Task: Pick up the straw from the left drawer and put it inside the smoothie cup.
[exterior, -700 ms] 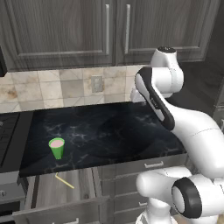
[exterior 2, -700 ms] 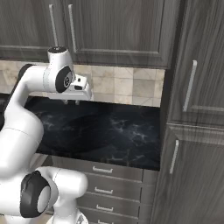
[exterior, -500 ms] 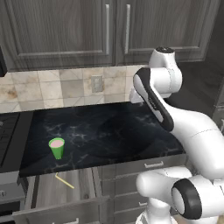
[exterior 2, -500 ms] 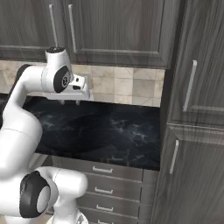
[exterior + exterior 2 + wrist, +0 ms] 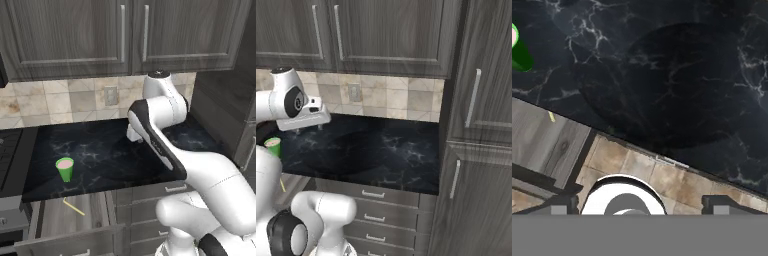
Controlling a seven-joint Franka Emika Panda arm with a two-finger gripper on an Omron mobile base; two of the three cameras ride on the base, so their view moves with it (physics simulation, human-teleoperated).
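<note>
Pincer (image 5: 307,130) wide open, holding nothing, high over black bench (image 5: 110,155). Straw (image 5: 73,206) lying in open left drawer (image 5: 65,220), below bench edge. Smoothie cup (image 5: 64,169) upright on bench, near-left, apart from pincer

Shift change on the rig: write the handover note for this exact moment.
Gripper: open, holding nothing, up over the black counter.
Straw: lying flat on the bottom of the left drawer, which is pulled open.
Smoothie cup: upright on the counter near its front edge, above the drawer.
Done: drawer open.
Left: reach down, grasp the straw, put it in the cup.
</note>
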